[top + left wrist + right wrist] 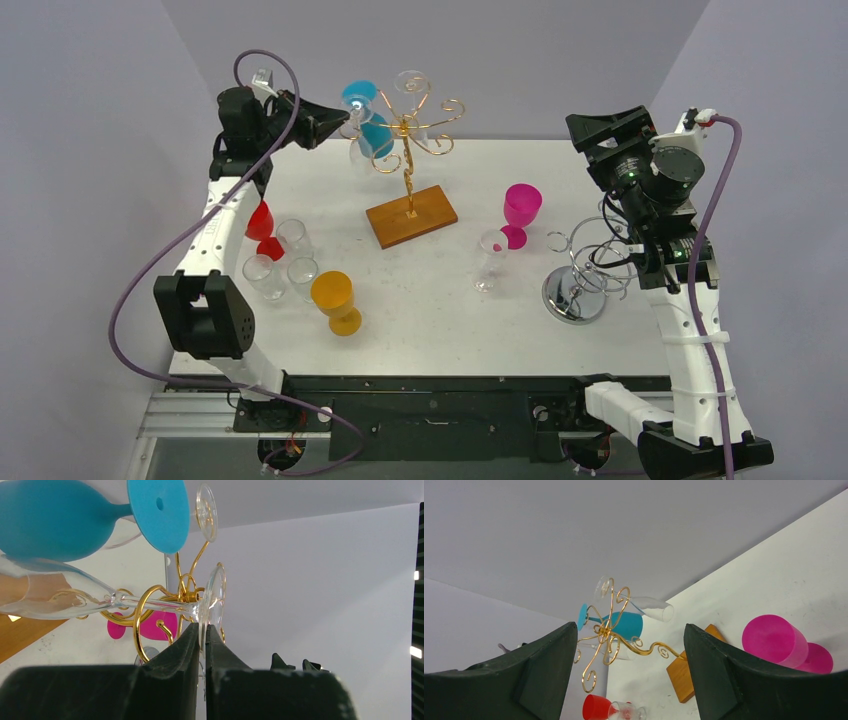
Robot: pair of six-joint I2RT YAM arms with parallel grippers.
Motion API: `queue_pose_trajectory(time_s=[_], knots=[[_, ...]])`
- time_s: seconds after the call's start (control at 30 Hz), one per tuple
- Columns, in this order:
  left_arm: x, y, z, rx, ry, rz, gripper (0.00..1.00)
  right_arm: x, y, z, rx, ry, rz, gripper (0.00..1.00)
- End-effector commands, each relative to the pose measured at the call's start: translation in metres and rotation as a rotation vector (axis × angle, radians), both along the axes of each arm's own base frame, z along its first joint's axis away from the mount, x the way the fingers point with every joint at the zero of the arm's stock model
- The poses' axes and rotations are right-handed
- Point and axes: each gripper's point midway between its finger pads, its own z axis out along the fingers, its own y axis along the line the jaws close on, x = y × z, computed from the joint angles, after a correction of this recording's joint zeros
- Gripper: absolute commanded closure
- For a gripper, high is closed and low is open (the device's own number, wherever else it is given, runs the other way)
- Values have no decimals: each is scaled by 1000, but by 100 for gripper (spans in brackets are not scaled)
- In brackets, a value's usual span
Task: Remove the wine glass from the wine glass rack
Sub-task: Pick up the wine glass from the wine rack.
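In the upper left of the top view, we see the left pincer (201, 628) pinching the foot of the clear wine glass (65, 602). The glass hangs on the wine glass rack (408, 160), which stands upper centre on the table (500, 330). At right, the right pincer (630, 626) is spread.

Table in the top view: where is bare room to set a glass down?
Free: the front middle, between the orange glass and the chrome stand; also behind the pink glass. Crowded: the left cluster by the red glass.
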Motion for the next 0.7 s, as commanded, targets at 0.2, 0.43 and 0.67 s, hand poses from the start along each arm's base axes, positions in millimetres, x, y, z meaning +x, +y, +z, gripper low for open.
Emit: queue_pose_trajectory(time_s=[0.2, 0.43, 0.67], knots=[[-18, -24, 45, 15, -159, -67, 100, -7, -5, 17, 3, -67, -23, 27], [-39, -24, 43, 33, -149, -71, 100, -7, -4, 16, 5, -67, -19, 27], [-63, -21, 42, 42, -144, -67, 100, -5, -2, 13, 13, -60, -11, 27]])
